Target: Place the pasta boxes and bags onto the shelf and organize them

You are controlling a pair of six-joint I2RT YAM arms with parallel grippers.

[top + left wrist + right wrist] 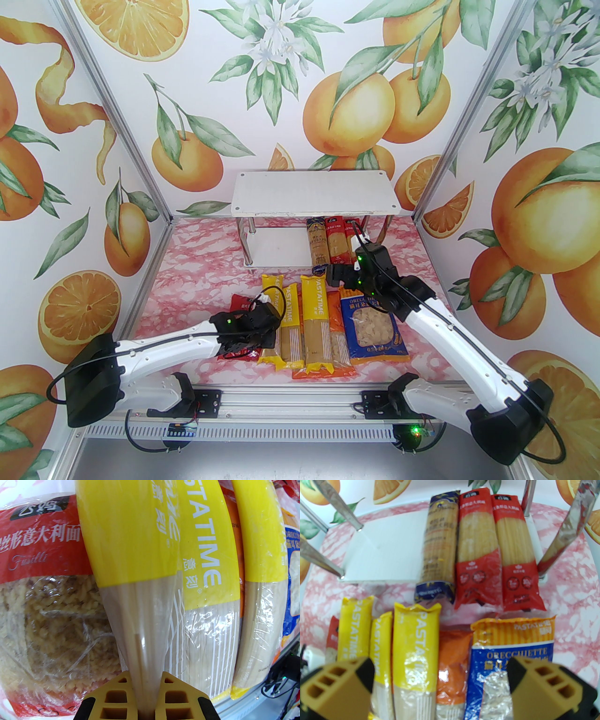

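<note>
Two white-shelled arms off the silver rail [290,408], left arm [164,344] and right arm [450,342], with chunky black joint housings and black bases [183,396] bolted to that rail. Green lights [228,321] glowing by the wrists, beyond the rail. Thin black cables [48,389] looping off both. Left pincer [147,674]: mustard-yellow fingers [114,698], hollow square cells, black backing. Right pincer [440,667], same build.

This is a small robot test booth, like a lab. Flat walls printed with big oranges [84,93] stand between silver metal posts [129,136]. Two white and black robot arms [164,344] are bolted to a silver metal rail [290,404] at the edge of a pink marbled table top [201,262].
</note>
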